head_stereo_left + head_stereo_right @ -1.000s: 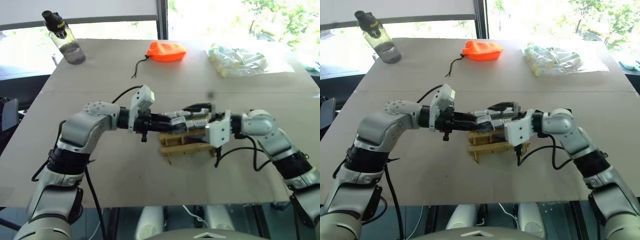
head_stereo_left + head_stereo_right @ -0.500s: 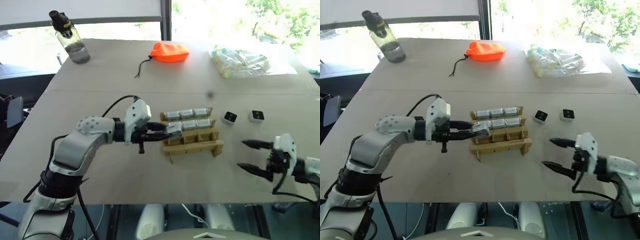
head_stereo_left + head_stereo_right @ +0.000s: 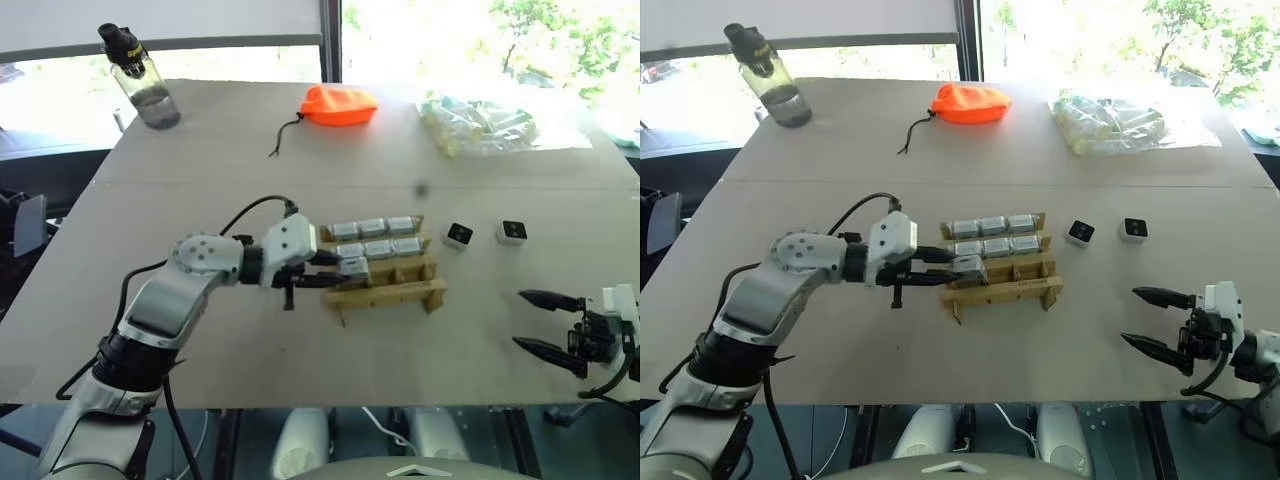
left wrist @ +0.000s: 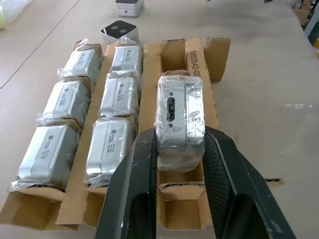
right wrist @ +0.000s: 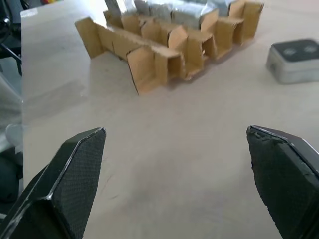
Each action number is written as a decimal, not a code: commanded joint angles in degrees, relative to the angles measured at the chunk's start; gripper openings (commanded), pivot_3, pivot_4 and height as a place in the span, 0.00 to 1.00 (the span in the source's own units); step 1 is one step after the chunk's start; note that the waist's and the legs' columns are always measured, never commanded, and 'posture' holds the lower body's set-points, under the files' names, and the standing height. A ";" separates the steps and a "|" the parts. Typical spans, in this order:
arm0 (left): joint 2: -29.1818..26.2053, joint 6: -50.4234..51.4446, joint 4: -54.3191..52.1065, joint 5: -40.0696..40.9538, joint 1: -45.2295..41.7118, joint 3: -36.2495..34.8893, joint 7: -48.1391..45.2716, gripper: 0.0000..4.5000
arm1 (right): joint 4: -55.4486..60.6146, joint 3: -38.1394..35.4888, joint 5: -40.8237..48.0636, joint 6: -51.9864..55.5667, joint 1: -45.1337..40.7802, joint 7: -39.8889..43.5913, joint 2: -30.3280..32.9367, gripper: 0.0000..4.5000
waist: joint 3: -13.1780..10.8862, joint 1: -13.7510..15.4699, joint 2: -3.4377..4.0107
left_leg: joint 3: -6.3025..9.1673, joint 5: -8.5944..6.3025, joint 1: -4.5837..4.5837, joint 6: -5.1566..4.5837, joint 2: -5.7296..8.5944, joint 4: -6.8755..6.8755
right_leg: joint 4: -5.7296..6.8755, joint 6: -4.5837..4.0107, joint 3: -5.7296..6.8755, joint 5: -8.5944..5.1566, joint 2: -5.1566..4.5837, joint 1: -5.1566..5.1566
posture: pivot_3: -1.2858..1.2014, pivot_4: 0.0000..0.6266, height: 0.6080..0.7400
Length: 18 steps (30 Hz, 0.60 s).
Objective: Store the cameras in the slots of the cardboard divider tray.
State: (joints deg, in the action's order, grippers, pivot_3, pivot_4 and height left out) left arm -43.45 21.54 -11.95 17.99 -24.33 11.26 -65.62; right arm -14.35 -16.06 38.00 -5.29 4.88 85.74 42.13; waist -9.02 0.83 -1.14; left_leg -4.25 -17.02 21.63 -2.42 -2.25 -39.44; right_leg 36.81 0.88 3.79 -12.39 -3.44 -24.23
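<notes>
A: Why is the left tool (image 4: 179, 149) reaching in from the side of the light tan slotted cardboard divider tray (image 3: 400, 296)?

B: It carries a silver-grey, plastic-wrapped camera block (image 4: 180, 119), pinched between its two black fingers (image 4: 134, 184), and holds it over the near row, at the end nearest that arm. My guess is it comes in low along that row so the block can drop straight into a free compartment (the far two rows look full, three wrapped blocks each).

A: So the left one is closed?

B: Clamped on the block, yes. The block sits above the slot, tilted, not yet down between the dividers.

A: And the right tool (image 3: 1160, 322)?

B: Spread wide, holding nothing, hovering low over the pale brown worktop (image 3: 940, 350) well to the right of the tray and clear of it.

A: Anything left to store?

B: Two small white-cased cameras with black square faces (image 3: 458, 235) (image 3: 512, 232) lie loose on the worktop just right of the tray, probably the right arm's next pick.
</notes>
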 commanded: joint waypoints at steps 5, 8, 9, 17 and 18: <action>-2.20 -1.59 1.35 -2.95 -0.05 1.26 -2.14 0.16 | 3.48 -2.98 4.45 0.43 0.02 4.49 -1.57 1.00 | 0.03 -0.06 0.06 | -0.01 0.00 -0.04 0.00 -0.03 0.00 | 0.03 0.00 -0.01 0.00 0.00 0.01 | 0.52 0.24 0.89; -1.95 -1.10 1.25 -3.69 -0.06 2.47 -2.20 0.16 | 3.48 -2.78 4.36 0.40 -0.64 4.80 -1.48 1.00 | 0.08 -0.01 0.11 | -0.02 0.00 -0.09 0.00 -0.03 0.00 | 0.03 0.00 -0.01 0.00 0.00 0.06 | 0.52 0.24 0.89; -1.79 -0.83 1.14 -4.10 -0.04 2.95 -1.92 0.16 | 3.37 -2.79 4.42 0.47 -0.97 4.80 -1.49 1.00 | 0.09 -0.01 0.12 | -0.02 0.00 -0.09 0.00 -0.03 0.00 | 0.03 0.00 -0.01 0.00 0.00 0.06 | 0.52 0.24 0.89; 0.92 1.61 -0.03 -6.69 1.36 6.52 1.05 0.16 | 1.77 -2.56 3.69 0.16 -2.85 5.49 -1.37 1.00 | 0.12 0.06 0.17 | -0.09 -0.15 -0.75 -0.25 0.00 0.06 | 0.01 0.01 -0.06 -0.03 -0.06 0.66 | 0.52 0.24 0.89; 1.06 2.08 -0.25 -6.83 1.50 6.73 1.30 0.16 | 1.66 -2.54 3.60 0.06 -2.94 5.56 -1.40 1.00 | 0.12 0.06 0.15 | -0.07 -0.16 -0.74 -0.26 -0.01 0.06 | 0.02 0.01 -0.07 -0.03 -0.05 0.66 | 0.52 0.24 0.89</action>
State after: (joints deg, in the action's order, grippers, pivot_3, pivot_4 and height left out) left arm -42.16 22.12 -11.82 12.56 -23.91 15.94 -64.23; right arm -12.71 -16.81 40.93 -4.75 2.29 88.19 40.36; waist -8.90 0.89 -0.98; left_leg -4.29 -17.18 20.90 -2.68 -2.27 -39.38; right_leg 36.82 0.89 3.71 -12.42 -3.49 -23.58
